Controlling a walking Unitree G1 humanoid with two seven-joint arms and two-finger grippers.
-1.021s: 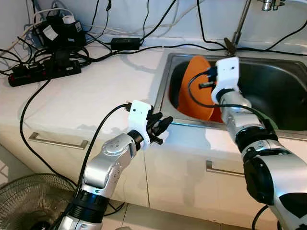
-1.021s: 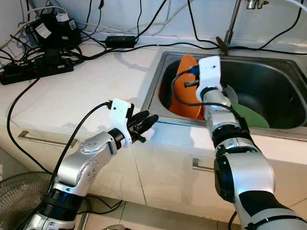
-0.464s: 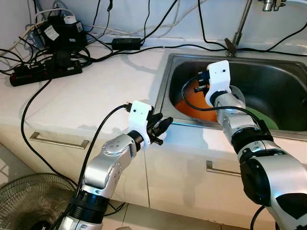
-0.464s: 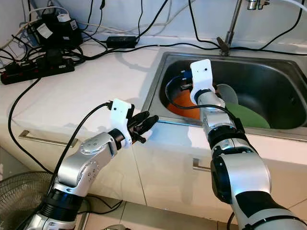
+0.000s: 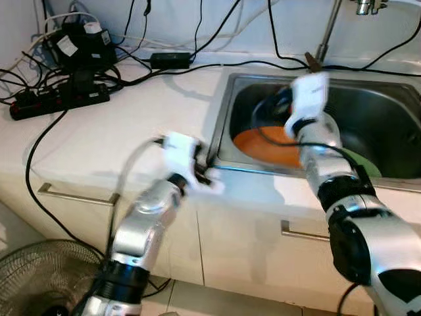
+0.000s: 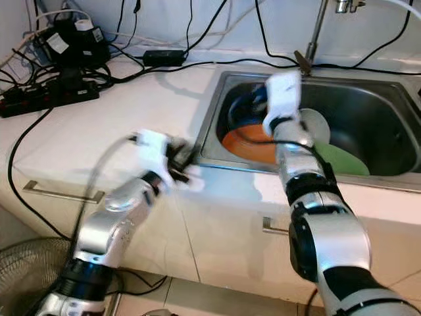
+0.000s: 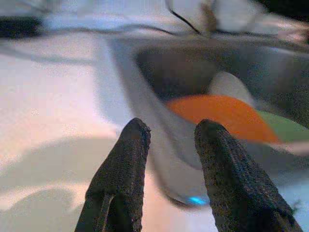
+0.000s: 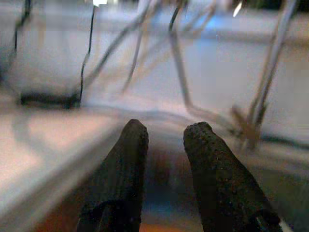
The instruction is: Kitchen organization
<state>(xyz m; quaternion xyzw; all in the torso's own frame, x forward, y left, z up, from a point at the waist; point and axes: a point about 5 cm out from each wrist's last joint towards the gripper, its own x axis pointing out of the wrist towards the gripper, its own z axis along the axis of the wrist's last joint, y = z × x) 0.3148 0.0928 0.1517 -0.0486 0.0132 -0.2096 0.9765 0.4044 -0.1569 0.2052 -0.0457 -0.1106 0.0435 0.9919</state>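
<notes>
An orange plate (image 5: pixel 266 146) lies nearly flat in the left part of the steel sink (image 5: pixel 222 118); it is also seen as the orange plate (image 7: pixel 222 111) in the left wrist view. Beside it lie a green plate (image 6: pixel 339 160) and a pale round dish (image 6: pixel 314 125). My right gripper (image 8: pixel 164 133) hovers above the orange plate, fingers open with nothing between them. My left gripper (image 7: pixel 171 128) is at the counter's front edge just left of the sink, blurred in the eye views, open and holding nothing.
A black power strip (image 5: pixel 59 99), adapters and many cables crowd the back left of the white counter (image 5: pixel 118 138). The faucet stem (image 5: pixel 325 36) rises behind the sink. A fan (image 5: pixel 39 276) stands on the floor at lower left. Drawer handles (image 5: pixel 75 195) run below the counter.
The orange plate went from standing on edge in my right gripper to lying flat in the sink. My right gripper let go and lifted off it. My left arm shifted slightly left.
</notes>
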